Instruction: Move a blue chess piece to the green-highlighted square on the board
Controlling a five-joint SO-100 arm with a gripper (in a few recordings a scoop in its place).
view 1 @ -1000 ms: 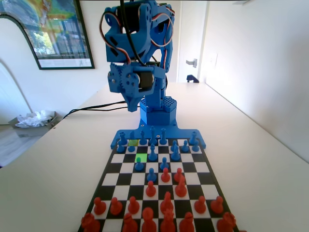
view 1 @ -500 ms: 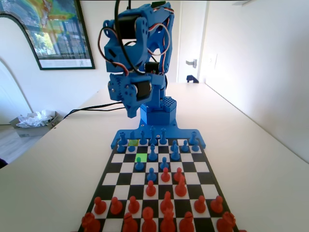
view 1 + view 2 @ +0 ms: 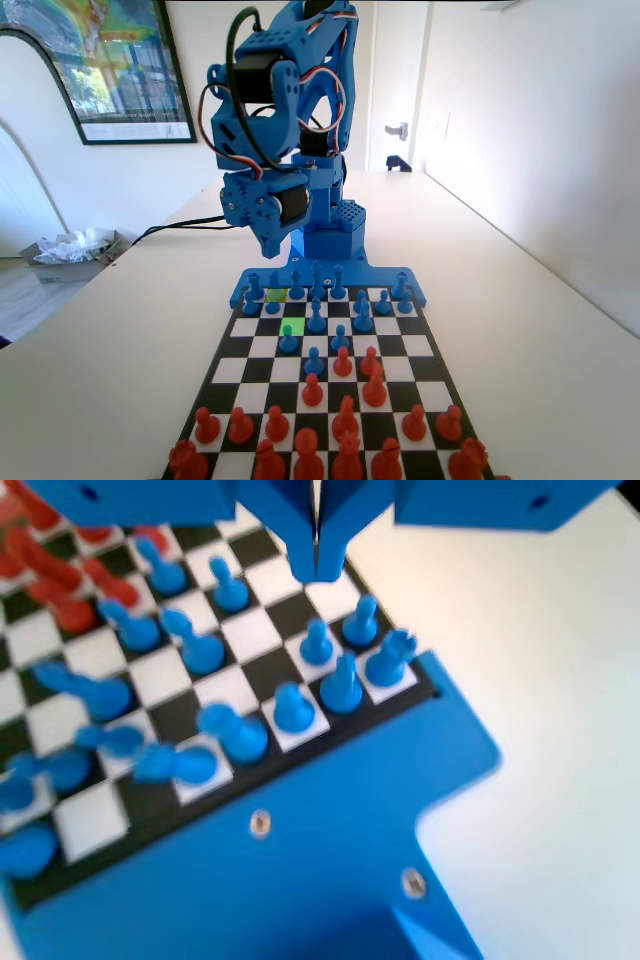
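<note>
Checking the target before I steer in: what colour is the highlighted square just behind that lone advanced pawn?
Bright lime green, clearest in the fixed view.

Your board (image 3: 400,345) lies flat on the table, black-and-white checks, red pieces at the near end of the fixed view, blue at the far end. The green square (image 3: 294,326) sits in the third row from the far end, left of centre. A blue pawn (image 3: 288,340) stands upright just in front of it
</note>
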